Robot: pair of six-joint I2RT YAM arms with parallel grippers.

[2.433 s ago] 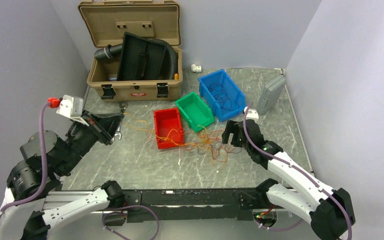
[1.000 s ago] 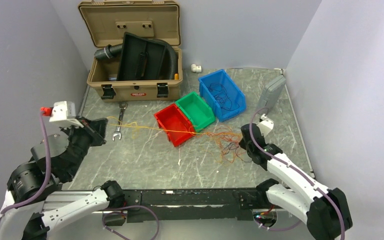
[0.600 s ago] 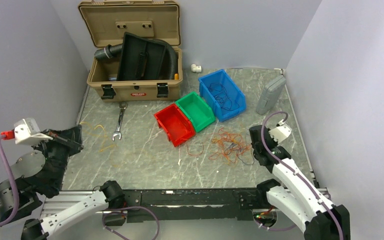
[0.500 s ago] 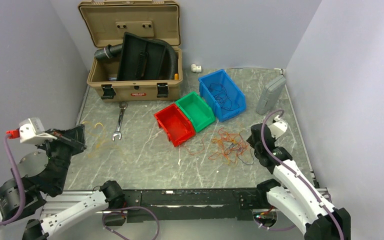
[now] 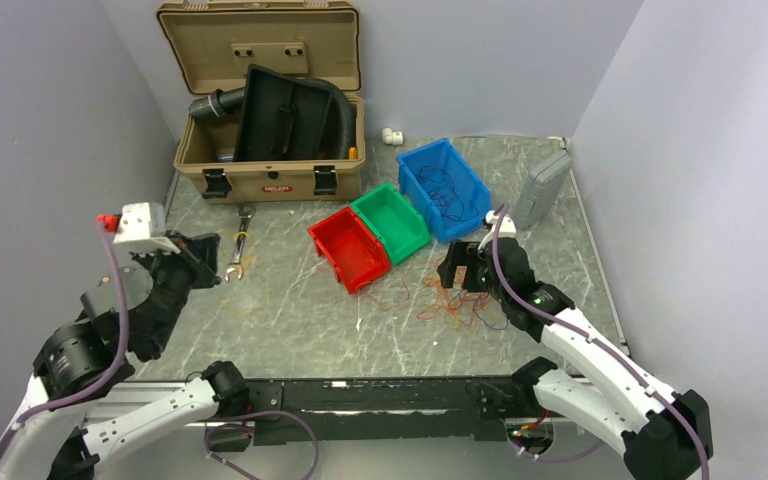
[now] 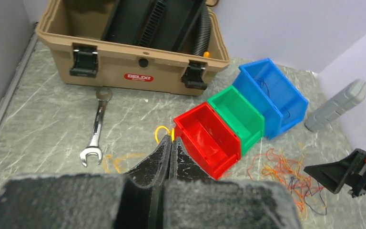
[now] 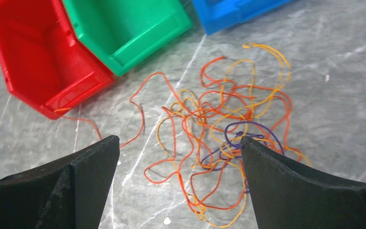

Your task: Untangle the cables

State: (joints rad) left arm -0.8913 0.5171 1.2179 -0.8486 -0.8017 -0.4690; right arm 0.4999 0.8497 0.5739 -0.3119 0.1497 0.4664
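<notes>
The cables [image 7: 221,119] lie in a loose tangle of orange, red, yellow and purple wires on the table, just right of the red bin [image 5: 348,252]; they also show in the top view [image 5: 457,303]. My right gripper [image 7: 178,139] is open and hovers just above the tangle, its fingers on either side of it; it also shows in the top view [image 5: 457,268]. My left gripper [image 6: 170,142] is shut, and a thin yellow cable loop [image 6: 161,130] sticks out of its tips. It is held above the table near the wrench [image 5: 237,254]. A faint orange strand [image 6: 120,161] lies under it.
Green bin [image 5: 390,222] and blue bin [image 5: 443,188], the blue one with dark wires in it, stand beside the red bin. An open tan toolbox [image 5: 270,150] with a black hose is at the back left. A grey case [image 5: 541,188] lies at the right and a white fitting [image 5: 392,135] at the back.
My left gripper has moved right, back over the table near the wrench. My right gripper has moved left over the tangle. The bins have not moved in the last second.
</notes>
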